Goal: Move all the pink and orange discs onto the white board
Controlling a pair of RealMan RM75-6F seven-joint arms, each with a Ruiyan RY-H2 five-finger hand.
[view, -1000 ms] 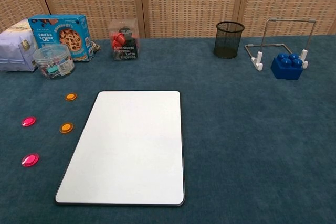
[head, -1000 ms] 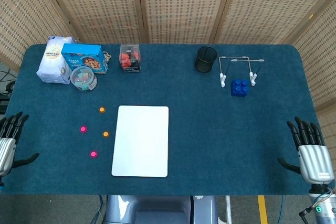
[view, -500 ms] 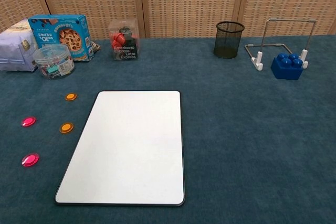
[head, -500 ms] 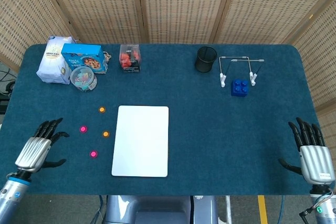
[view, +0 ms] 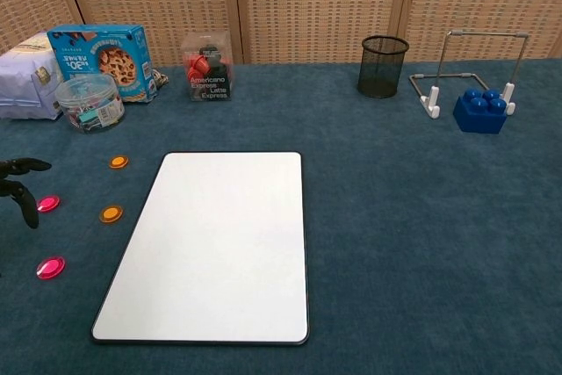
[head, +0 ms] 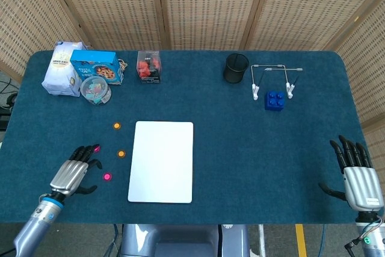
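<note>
Open left hand [head: 73, 174] reaches over a pink disc [head: 96, 148]; all four discs lie left of the bare board [head: 162, 161]; right hand [head: 359, 180] open, idle

Rear left: white bag [head: 61, 69], blue cookie box [head: 96, 64], clear round tub [head: 95, 89], clear capsule box [head: 148, 67]. Rear right: black mesh cup [head: 236, 68], wire stand [head: 276, 80], blue toy brick [head: 275, 100].

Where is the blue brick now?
In the head view, the blue brick sits far right on the table, beside the wire stand, right of the black mesh cup.
</note>
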